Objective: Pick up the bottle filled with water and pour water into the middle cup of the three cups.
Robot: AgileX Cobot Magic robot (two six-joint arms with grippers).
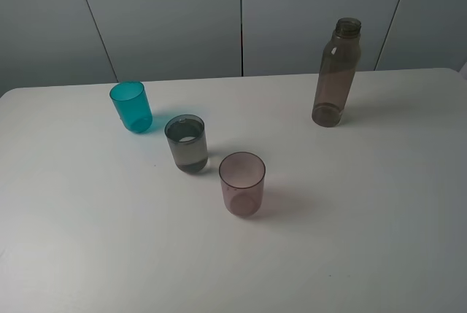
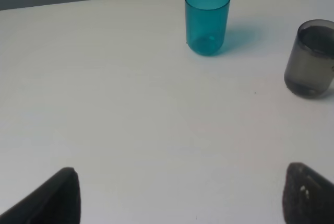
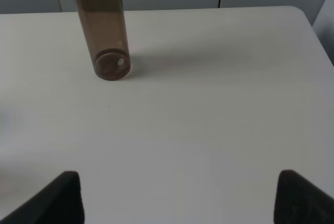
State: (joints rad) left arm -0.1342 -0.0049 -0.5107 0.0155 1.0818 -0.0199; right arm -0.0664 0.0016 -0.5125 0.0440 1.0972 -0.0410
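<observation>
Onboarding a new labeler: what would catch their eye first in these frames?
Probably the teal cup, the one bright colour on the white table, at the far-left end of a diagonal row with the grey cup and the pink cup. Next, the tall brown bottle standing alone, uncapped, far right. Both grippers, left and right, are open and hold nothing.

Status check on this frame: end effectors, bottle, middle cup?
Both end effectors open, empty, clear of everything. Bottle upright, uncapped, untouched. Grey cup between teal and pink. Nothing in the way.

White table (image 1: 379, 240) (grey wall (image 1: 168, 14) behind).
</observation>
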